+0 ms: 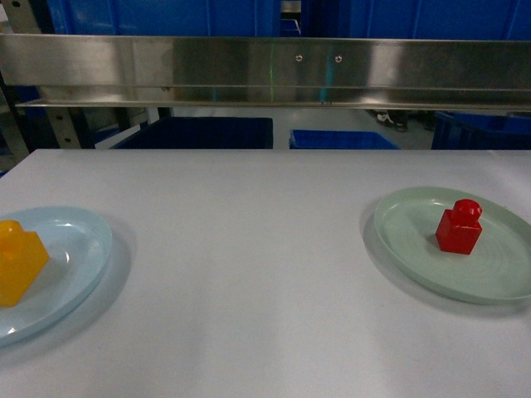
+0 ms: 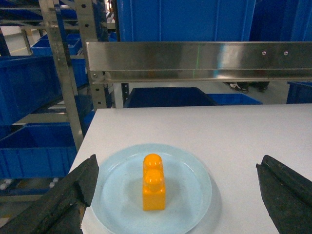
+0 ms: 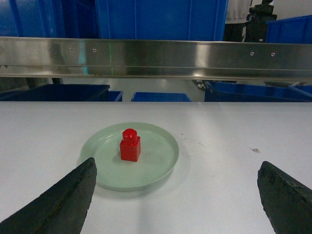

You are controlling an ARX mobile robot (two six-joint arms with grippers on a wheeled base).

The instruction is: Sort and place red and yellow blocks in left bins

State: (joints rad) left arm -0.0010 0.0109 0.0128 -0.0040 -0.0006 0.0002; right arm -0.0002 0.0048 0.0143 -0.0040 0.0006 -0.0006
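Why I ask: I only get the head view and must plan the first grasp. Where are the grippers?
Observer: Both are open and empty. The left gripper faces the round pale blue plate, the right gripper faces the round pale green plate.
Operator: The orange-yellow plastic brick is cut off for me. How many studs?
Observer: Two, in line atop the orange-yellow plastic brick.
Operator: Any bins to the left?
Observer: Deep blue plastic crates sit on racking left of the white table.
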